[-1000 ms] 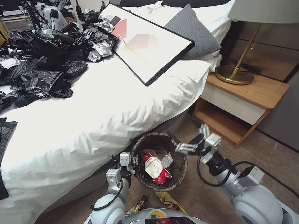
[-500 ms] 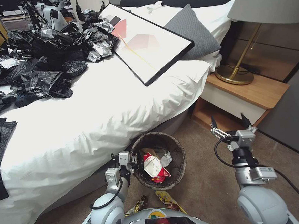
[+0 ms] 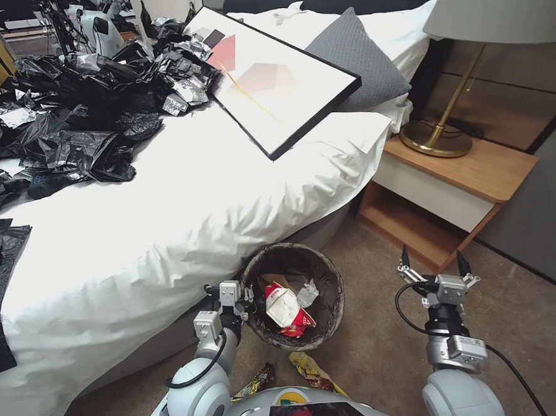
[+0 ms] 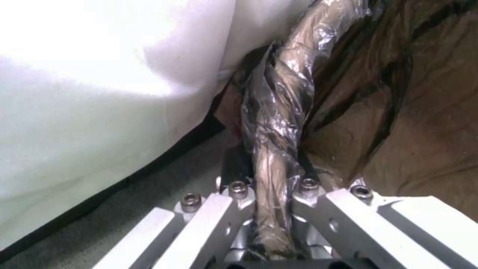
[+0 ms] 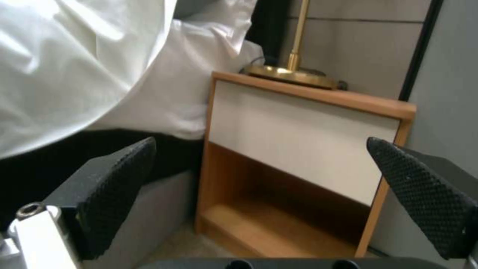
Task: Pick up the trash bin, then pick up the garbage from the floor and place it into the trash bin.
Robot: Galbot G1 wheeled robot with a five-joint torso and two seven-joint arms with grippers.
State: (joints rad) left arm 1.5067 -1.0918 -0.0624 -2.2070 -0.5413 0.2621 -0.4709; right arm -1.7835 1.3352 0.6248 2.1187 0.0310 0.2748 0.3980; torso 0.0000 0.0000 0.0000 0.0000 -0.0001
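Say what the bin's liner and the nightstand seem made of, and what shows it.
Liner: thin glossy plastic film, judging by its crinkles and shine. Nightstand: likely wood or wood-look laminate, matte, with visible tan grain and a white front panel.

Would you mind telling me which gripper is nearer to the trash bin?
The left gripper: it is shut on the trash bin's rim. The right gripper is open and off to the bin's right, facing the nightstand.

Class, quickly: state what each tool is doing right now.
Left tool: shut on the trash bin rim.
Right tool: open, holding nothing.
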